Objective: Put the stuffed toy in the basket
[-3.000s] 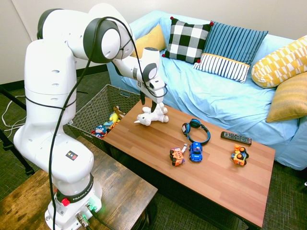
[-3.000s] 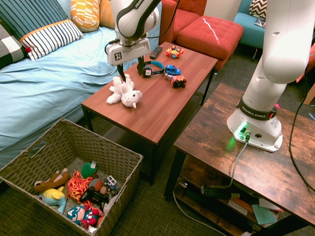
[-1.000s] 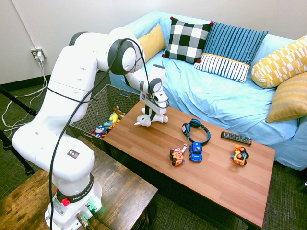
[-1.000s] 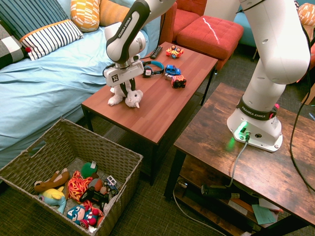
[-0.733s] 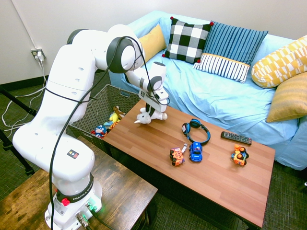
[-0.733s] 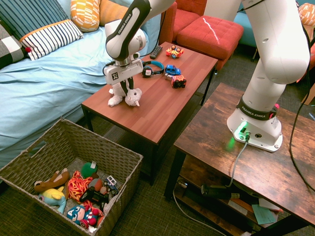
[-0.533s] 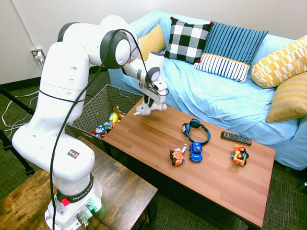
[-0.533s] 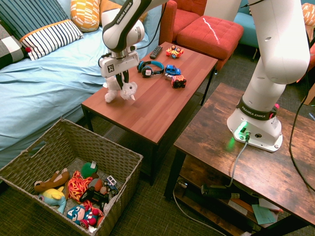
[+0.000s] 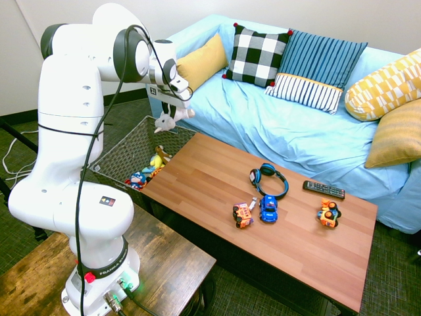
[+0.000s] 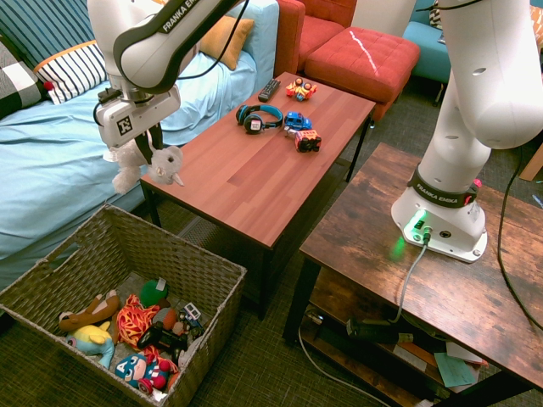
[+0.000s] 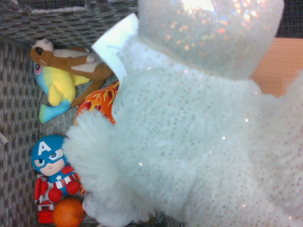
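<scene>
The white stuffed toy [image 9: 170,118] hangs in the air, limbs dangling, with my gripper [image 9: 171,108] shut on its back. It hovers just past the end of the wooden table [image 9: 276,230], above the near edge of the grey woven basket [image 9: 128,150]. From the other side the stuffed toy [image 10: 144,163] hangs under the gripper [image 10: 142,142], beside the table corner and higher than the basket [image 10: 110,246]. In the wrist view the stuffed toy [image 11: 199,142] fills most of the picture, with the basket floor [image 11: 19,113] behind it.
The basket holds several small toys [image 10: 136,326]. On the table lie blue headphones [image 9: 268,179], toy cars [image 9: 258,210], another toy [image 9: 328,214] and a remote [image 9: 323,189]. A blue sofa [image 9: 296,131] with cushions runs behind the table.
The gripper shut on the stuffed toy, lifted it off the table and carried it past the table's end toward the basket.
</scene>
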